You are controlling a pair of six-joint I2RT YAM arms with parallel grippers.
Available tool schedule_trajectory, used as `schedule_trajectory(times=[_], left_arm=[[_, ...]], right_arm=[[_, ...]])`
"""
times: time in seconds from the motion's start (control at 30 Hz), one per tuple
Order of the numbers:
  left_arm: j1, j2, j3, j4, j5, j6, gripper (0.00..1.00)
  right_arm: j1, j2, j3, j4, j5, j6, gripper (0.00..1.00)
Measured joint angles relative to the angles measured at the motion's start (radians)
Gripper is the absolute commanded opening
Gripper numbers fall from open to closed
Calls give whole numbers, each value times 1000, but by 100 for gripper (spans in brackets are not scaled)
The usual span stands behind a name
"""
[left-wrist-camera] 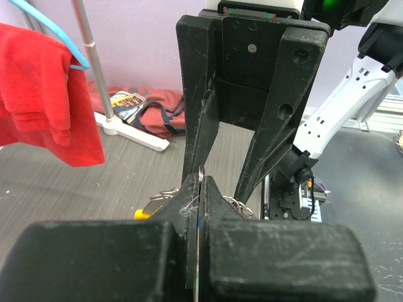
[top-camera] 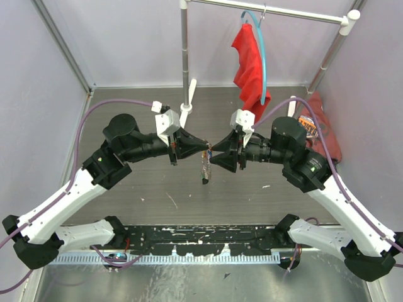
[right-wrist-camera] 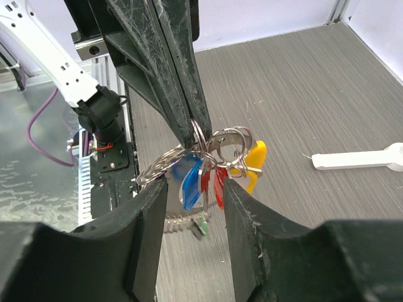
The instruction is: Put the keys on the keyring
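Left tool (left-wrist-camera: 199,186) tight on keyring (left-wrist-camera: 200,170)

the work surface is a table (top-camera: 145,182) with a dark grey wood-grain top, enclosed by pale walls (top-camera: 38,94) at the left, rear and right. a garment rack stands at the rear: a metal upright pole (top-camera: 184,56) rises from a white foot (top-camera: 191,94) resting on the table, and a horizontal bar (top-camera: 283,11) runs rightward to a white connector (top-camera: 348,22). a light-blue hanger (top-camera: 262,56) hangs from the bar and carries a red cloth (top-camera: 249,63) draped downward. a crumpled red garment (top-camera: 324,126) with a printed patch (top-camera: 306,123) lies on the table at the right wall. a black strip (top-camera: 201,239) with white scuff marks runs along the near edge.
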Motion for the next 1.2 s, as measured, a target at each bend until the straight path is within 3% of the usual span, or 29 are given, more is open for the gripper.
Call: schedule_trajectory(times=[0.27, 0.63, 1.2], left_arm=[[0, 2, 1, 7, 6, -2, 0], [0, 2, 1, 7, 8, -6, 0], [0, 2, 1, 8, 8, -6, 0]], right_arm=[[9, 11, 0, 11, 9, 11, 37], [13, 16, 0, 22, 53, 21, 9], [13, -7, 21, -24, 90, -7, 6]])
